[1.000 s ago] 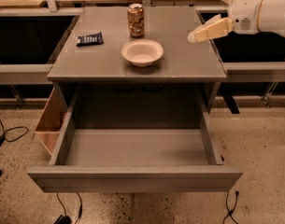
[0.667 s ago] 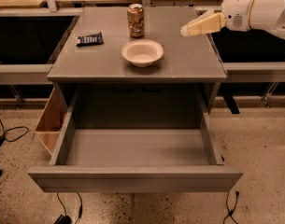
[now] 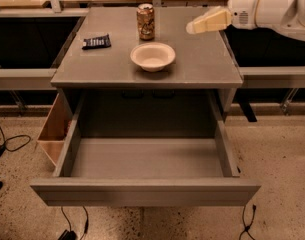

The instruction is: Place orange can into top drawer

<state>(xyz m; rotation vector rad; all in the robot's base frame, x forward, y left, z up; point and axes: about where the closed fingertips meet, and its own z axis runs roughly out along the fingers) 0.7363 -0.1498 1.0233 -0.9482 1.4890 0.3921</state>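
The orange can (image 3: 145, 21) stands upright at the back middle of the grey cabinet top (image 3: 207, 64). The top drawer (image 3: 142, 191) is pulled fully open below, and I see nothing inside it. My gripper (image 3: 192, 28) comes in from the upper right on a white arm (image 3: 272, 6). It hovers above the cabinet top, to the right of the can and apart from it, with its cream fingers (image 3: 209, 21) pointing left and holding nothing.
A white bowl (image 3: 152, 56) sits in front of the can. A dark flat packet (image 3: 96, 42) lies at the left of the top. A tan wooden box (image 3: 54, 129) hangs by the drawer's left side. Cables (image 3: 7, 144) lie on the floor.
My gripper has moved left and slightly up, closer to the can. The can, bowl and drawer have not moved.
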